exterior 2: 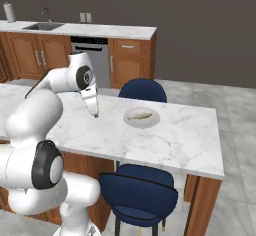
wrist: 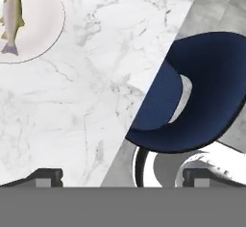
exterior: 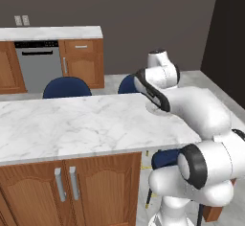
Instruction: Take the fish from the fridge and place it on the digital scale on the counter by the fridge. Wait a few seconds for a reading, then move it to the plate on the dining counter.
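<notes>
The tan-grey fish (exterior 2: 139, 115) lies on the round white plate (exterior 2: 153, 122) on the dining counter (exterior 2: 175, 140). In the hand view the fish (wrist: 10, 19) and the plate (wrist: 48, 36) sit at the top left corner. My gripper (exterior 2: 94, 113) hangs open and empty well above the marble, a short way left of the plate and apart from it. Seen from the hand, the gripper (wrist: 122, 177) has its fingertips (wrist: 45, 175) spread wide over the counter's edge. The fridge and the digital scale are out of view.
A blue stool (exterior 2: 142, 90) stands behind the island and another (exterior 2: 137, 190) at its near side, also below the hand (wrist: 192, 101). A back counter with a sink (exterior 2: 44, 26) and a dishwasher (exterior: 36, 64) lines the far wall.
</notes>
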Robot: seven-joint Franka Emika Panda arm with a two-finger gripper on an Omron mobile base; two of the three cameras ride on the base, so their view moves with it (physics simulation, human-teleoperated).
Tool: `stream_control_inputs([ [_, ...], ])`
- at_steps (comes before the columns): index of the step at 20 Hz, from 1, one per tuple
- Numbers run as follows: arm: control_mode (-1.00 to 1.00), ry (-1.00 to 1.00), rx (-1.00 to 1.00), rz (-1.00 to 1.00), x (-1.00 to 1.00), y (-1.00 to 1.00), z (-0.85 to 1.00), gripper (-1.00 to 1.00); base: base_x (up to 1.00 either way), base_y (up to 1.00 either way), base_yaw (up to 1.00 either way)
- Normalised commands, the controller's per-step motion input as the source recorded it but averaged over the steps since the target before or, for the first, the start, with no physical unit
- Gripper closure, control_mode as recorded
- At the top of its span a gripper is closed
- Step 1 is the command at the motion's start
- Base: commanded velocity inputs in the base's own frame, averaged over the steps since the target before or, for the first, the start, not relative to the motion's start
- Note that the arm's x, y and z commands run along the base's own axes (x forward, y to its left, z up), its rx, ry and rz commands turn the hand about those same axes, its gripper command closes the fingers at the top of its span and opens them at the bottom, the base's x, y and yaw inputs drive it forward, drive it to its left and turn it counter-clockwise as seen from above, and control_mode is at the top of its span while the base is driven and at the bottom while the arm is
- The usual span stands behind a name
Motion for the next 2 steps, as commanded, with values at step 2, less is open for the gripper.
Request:
stream_control_inputs([
  [2, -1.0, 0.0, 0.01, 0.13, -1.0, 0.1, 0.48, -1.0, 0.0, 0.0, 0.0],
])
